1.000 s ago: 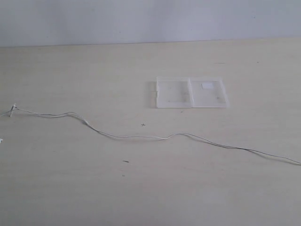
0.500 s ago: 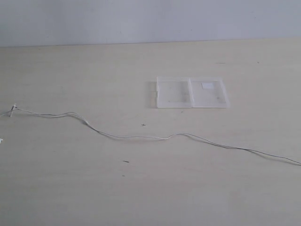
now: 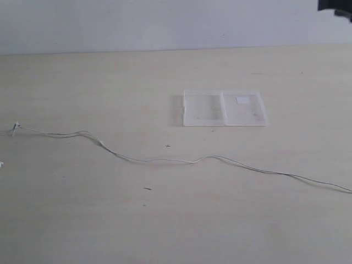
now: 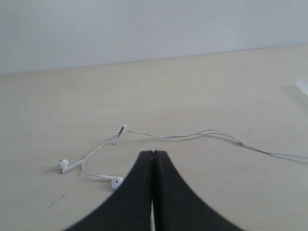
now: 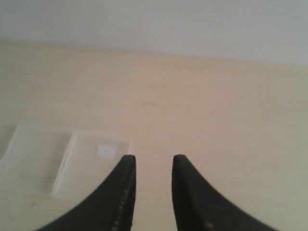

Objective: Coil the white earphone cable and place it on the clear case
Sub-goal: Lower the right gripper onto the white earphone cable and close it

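Left gripper [image 4: 153, 154] clenched, empty, near cable [image 4: 168, 136] earbuds | right gripper [image 5: 153, 161] parted, empty, facing case [image 3: 203, 107] | right arm [image 3: 336, 7] newly in exterior corner | cable uncoiled on surface [image 3: 82, 220], apart from case | approach starting, coiling not begun.

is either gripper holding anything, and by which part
Nothing is held. The left gripper is shut empty, the right gripper is open, and the white earphone cable lies on the table.
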